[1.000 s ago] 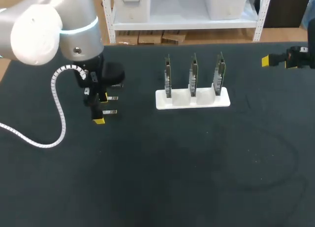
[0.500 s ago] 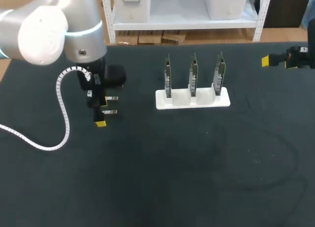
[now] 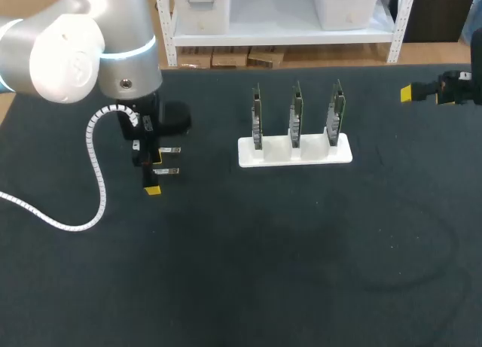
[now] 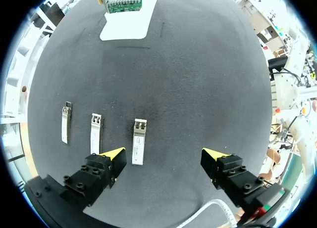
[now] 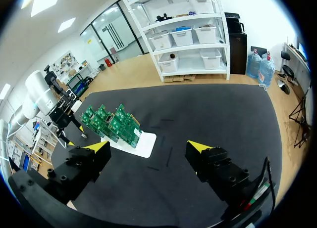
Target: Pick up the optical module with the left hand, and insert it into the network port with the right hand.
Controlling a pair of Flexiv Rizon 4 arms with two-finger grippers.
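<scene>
Jaws wide on both sides: the left gripper hung spread and empty over the black table top. The right gripper gaped just as empty out at the far right edge. Over the last second the left arm had crept a shade toward the table's near side, a fine adjustment and nothing more. The small silver rectangular optical module lay flat on the table, just inside one yellow tip and untouched. A second silver module and a third silver module lay in a row beyond that finger. The right arm hadn't budged, well apart from the white plastic stand and its three upright green circuit boards. My read: the line-up was nearly done, the pick not yet begun.
</scene>
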